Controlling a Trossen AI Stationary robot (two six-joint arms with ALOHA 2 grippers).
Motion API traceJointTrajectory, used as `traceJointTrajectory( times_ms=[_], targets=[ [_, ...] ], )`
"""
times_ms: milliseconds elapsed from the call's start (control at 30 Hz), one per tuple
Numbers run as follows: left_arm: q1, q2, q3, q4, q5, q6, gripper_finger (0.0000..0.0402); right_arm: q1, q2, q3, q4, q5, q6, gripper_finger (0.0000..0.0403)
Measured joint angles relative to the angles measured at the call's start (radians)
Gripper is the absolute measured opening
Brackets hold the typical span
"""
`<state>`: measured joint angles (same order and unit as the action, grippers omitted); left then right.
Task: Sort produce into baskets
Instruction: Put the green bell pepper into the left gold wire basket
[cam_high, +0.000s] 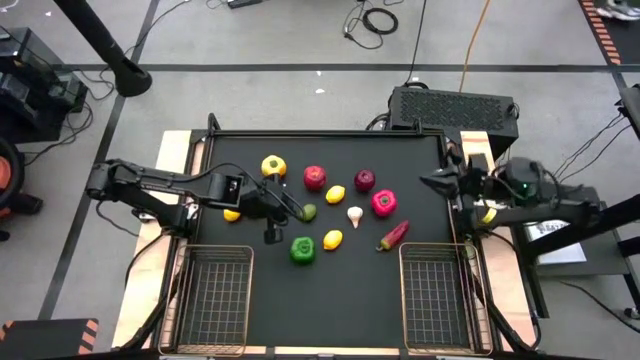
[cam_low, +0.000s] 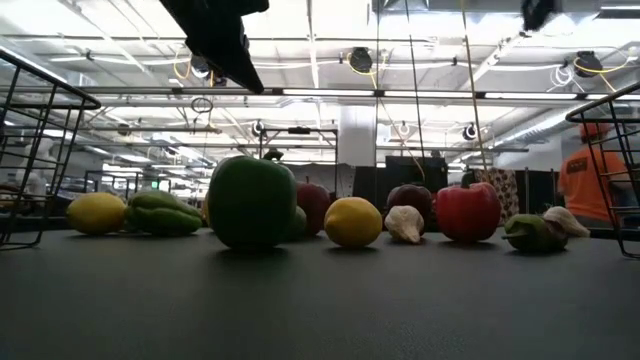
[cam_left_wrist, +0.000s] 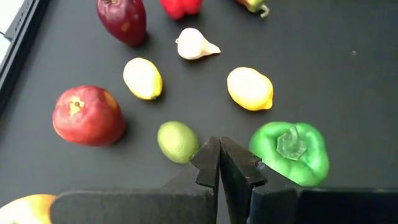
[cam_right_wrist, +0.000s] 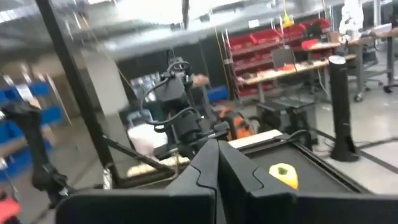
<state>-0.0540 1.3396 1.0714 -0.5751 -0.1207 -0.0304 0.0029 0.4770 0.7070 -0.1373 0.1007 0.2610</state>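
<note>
We hover our left gripper (cam_high: 291, 206), fingers pressed together and empty, just beside the lime (cam_high: 309, 212) at the mat's centre, at nine o'clock of it; it looks light, hard and slippery-round, so we should pinch across its middle.

Produce in row across dark table (cam_low: 320, 310). Lemon (cam_low: 96, 213) far left, touching flat green pepper (cam_low: 163, 213). Big green pepper (cam_low: 251, 202) nearest, hiding part of red apple (cam_low: 314, 203). Then second lemon (cam_low: 353, 222), garlic (cam_low: 404, 224), dark apple (cam_low: 410, 198) behind, red pepper (cam_low: 467, 211). Basket (cam_low: 40, 160) at left edge, second basket (cam_low: 615, 160) at right. Dark arm (cam_low: 215, 35) overhead, left. Person in orange (cam_low: 583, 180) beyond.
</note>
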Motion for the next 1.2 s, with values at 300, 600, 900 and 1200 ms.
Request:
traceJointTrajectory(
  times_ms=[300,600,900,1200],
  targets=[
    [0.0,0.0,0.0,-0.006,0.0,0.014,0.0018,0.026,0.49,0.233,-0.066,0.003,-0.134,0.0],
    [0.0,0.0,0.0,-0.006,0.0,0.013,0.0018,0.052,0.79,0.235,0.021,0.004,-0.032,0.0002],
    [-0.013,0.0,0.0,-0.01,0.082,-0.02,0.0018,0.168,1.038,0.235,0.276,-0.001,-0.142,0.0051],
    [-0.053,0.0,0.0,-0.013,0.091,-0.016,0.0018,0.189,1.128,0.235,0.371,0.005,-0.094,0.01]
  ],
)
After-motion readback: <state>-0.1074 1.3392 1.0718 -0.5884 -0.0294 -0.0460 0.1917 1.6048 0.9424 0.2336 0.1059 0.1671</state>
